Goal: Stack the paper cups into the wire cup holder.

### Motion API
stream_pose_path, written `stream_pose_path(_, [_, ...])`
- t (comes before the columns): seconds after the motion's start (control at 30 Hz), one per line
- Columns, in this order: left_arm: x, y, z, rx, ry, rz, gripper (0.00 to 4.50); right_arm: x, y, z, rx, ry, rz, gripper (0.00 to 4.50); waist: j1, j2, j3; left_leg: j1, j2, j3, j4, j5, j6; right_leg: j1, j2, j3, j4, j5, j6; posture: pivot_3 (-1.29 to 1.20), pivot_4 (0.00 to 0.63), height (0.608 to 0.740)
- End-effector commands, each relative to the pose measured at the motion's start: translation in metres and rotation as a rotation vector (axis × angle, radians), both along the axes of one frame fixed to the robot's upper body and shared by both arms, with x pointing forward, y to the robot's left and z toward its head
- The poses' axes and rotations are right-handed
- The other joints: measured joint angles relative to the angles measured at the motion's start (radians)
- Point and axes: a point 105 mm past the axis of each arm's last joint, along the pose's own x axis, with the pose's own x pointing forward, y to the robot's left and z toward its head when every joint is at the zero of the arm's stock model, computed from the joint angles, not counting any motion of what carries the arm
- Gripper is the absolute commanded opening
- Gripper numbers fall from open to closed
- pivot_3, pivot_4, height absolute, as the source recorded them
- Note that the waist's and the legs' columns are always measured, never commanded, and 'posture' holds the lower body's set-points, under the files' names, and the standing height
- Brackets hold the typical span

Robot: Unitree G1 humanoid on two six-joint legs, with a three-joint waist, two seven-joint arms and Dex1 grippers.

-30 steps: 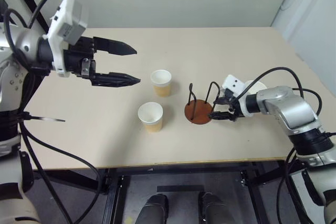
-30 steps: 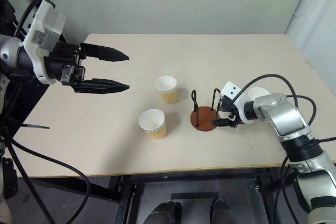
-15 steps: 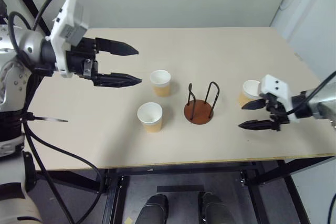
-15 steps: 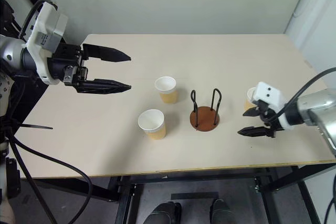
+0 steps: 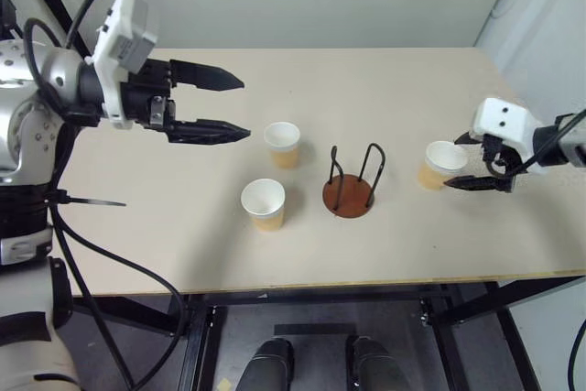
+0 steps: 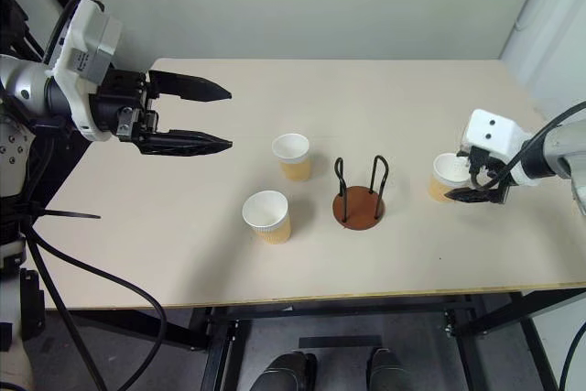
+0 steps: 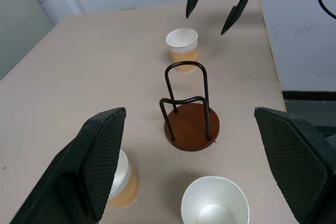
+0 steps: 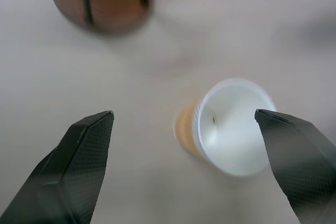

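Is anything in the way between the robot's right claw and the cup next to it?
Nothing visible is. The right gripper hangs open just beside the paper cup, with bare table around them. The wire cup holder stands off on the cup's other side.

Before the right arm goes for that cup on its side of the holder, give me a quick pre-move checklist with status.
1. Right gripper open, nothing held: ok.
2. Target paper cup upright, mouth up, standing on the table: ok.
3. Right gripper lined up on that cup: cannot tell; it sits beside the cup, and the right wrist view shows the cup off toward one finger rather than centred.
4. Wire cup holder upright and without any cup in it: ok.
5. Other two paper cups stand on the far side of the holder, out of the path: ok.
6. Left gripper open, raised over the table's left part, away from the holder: ok.
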Motion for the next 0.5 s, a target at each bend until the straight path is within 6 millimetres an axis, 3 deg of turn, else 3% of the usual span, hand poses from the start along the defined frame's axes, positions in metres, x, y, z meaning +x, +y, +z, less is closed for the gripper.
stream_pose_path(0.03, [-0.008,0.002,0.013,0.008,-0.061,0.004,4.22,0.008,-0.004,0.007,-0.094,-0.045,0.041,4.48,0.000,0.000,0.000,0.000,0.000,0.000,0.000,0.000,0.000,0.000,0.000,0.000,0.000,0.000,0.000,0.00,0.150,0.740])
stream_pose_path(0.5, [-0.015,0.009,0.013,0.029,-0.060,0.041,4.22,0.042,-0.003,-0.016,-0.223,0.012,0.114,4.48,-0.005,0.000,0.000,0.001,0.000,0.000,0.000,0.000,0.001,0.000,0.000,0.000,0.000,0.002,0.000,0.00,0.150,0.740])
